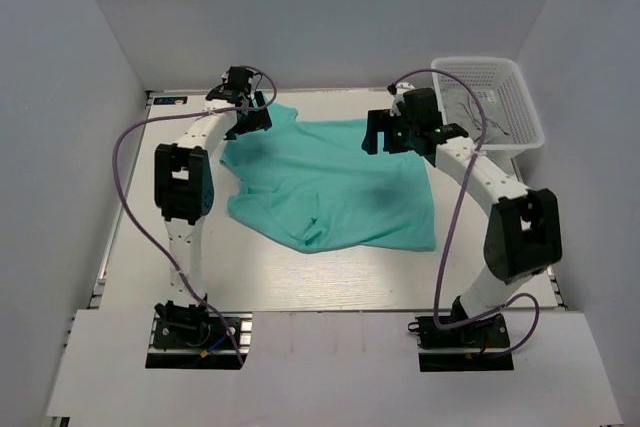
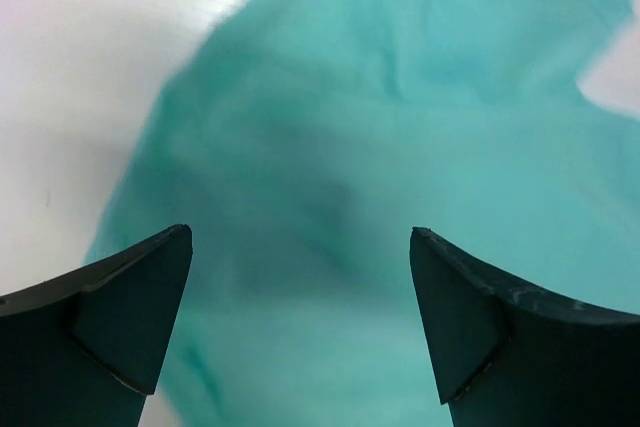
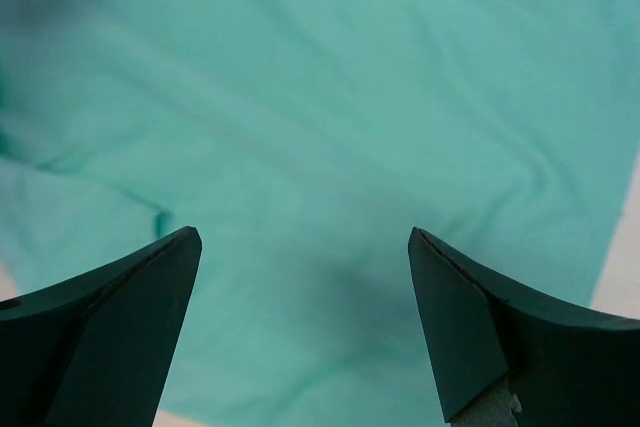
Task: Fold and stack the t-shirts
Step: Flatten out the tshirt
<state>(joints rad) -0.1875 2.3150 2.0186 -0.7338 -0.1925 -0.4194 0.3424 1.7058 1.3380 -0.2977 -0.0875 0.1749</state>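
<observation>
One shirt: teal t-shirt (image 1: 340,182) rumpled on the table (image 1: 300,287), not folded yet
Stack: none, pretty much everything left
Left gripper (image 2: 300,237): fingers wide apart, empty
Right gripper (image 3: 300,237): same deal

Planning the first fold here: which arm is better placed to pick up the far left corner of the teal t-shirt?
Left, probably. The left end effector, open, hovers over that corner of the t-shirt; the right end effector, also open, is above the far right edge.
</observation>
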